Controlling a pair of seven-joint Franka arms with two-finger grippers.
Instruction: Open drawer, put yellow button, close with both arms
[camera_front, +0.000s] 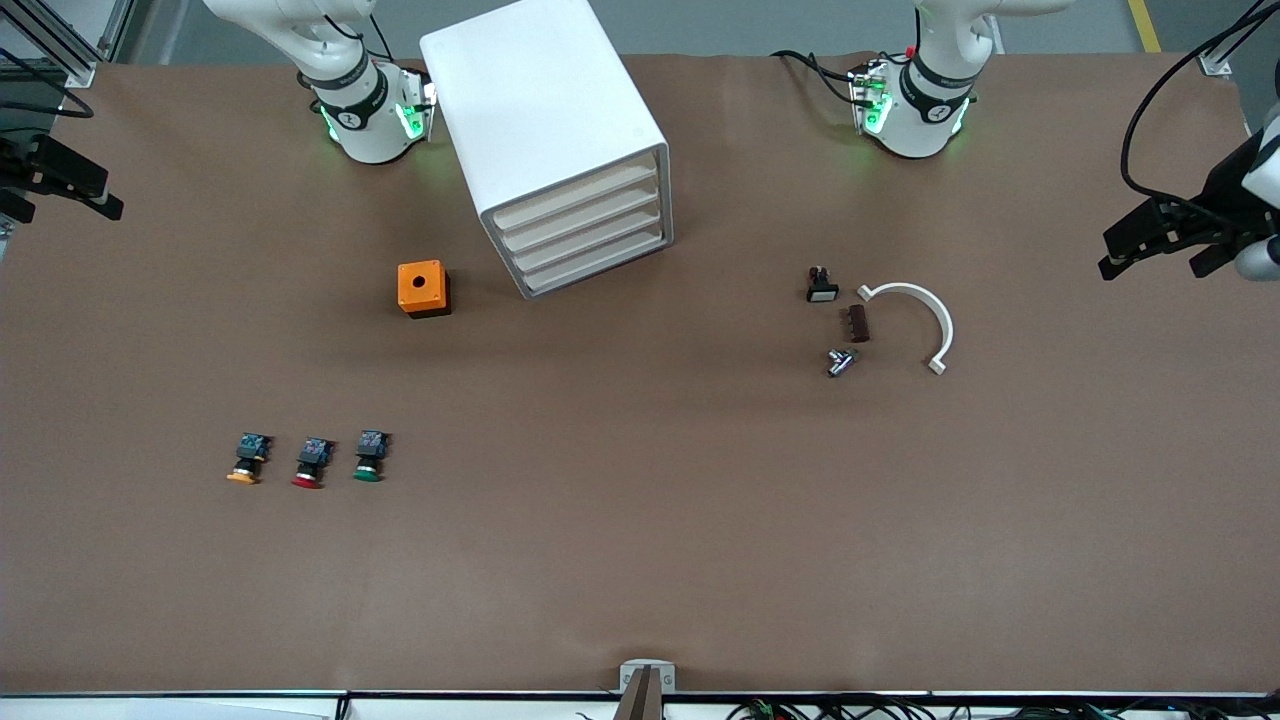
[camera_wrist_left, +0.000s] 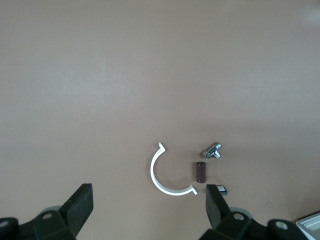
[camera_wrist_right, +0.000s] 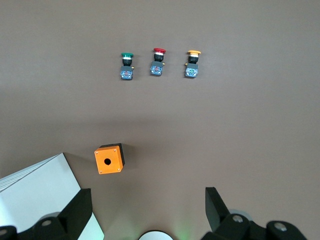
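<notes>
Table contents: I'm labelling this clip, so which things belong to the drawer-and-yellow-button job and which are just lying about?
Job: top drawer; yellow button; left gripper and right gripper, both open.

Lying about: red button; green button; orange box; white curved clip; small parts beside it.

A brown table (camera_front: 640, 520) filled the scene under even light. Grey floor (camera_front: 760, 25) with a yellow line (camera_front: 1144, 25) lay past the bases' edge; an aluminium frame (camera_front: 60, 40) stood at one corner.
</notes>
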